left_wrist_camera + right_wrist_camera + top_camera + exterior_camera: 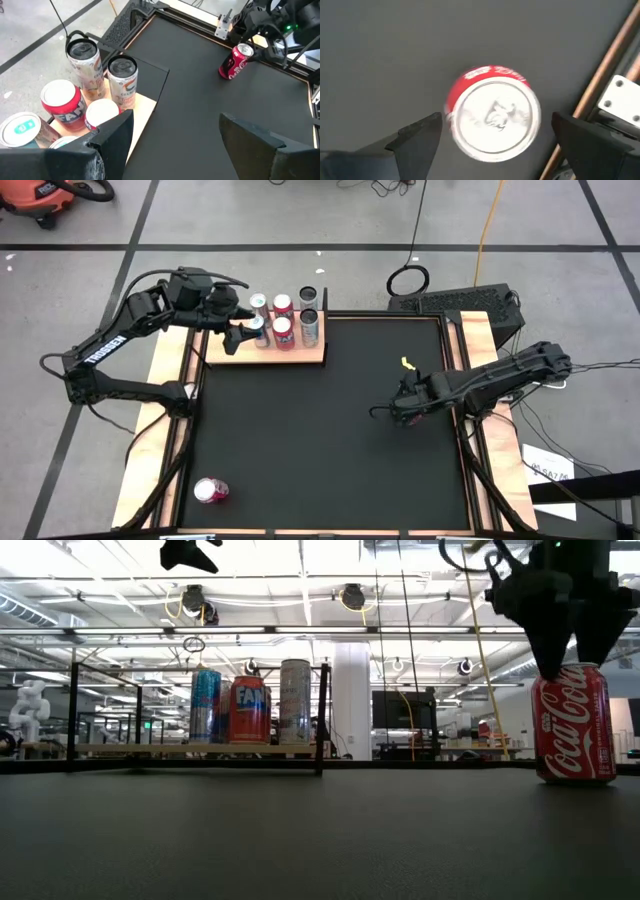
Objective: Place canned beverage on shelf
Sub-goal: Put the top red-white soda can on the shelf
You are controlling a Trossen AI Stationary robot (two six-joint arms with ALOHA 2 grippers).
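The Coca-Cola can (573,723) stands upright on the black mat (330,430) near the worktop's right edge, well apart from the shelf (270,352) at the far left corner of the mat. Its long axis runs vertically, and the right gripper (492,135) hangs straight above it: in the right wrist view the silver lid with its pull tab sits between the two dark fingers, which stand wide apart on either side with nothing clamped. So the can lies directly below the jaws, and the next move looks like a plain descent and squeeze around its sides. The right arm is by far the nearer one. The white script "Coca-Cola" on red reads clearly in the low view. On the shelf, six cans stand in two rows; one orange-and-blue can shows "FAN", likely Fanta (250,710), a pale tall can (122,80) carries letters that look like "CELS", and the rest are too small to read. The left gripper (172,137) hovers at the shelf's left end, jaws apart and empty. The left arm (110,350) bears the white word "TROSSEN". Another red can (211,491) stands upright near the mat's front left corner.
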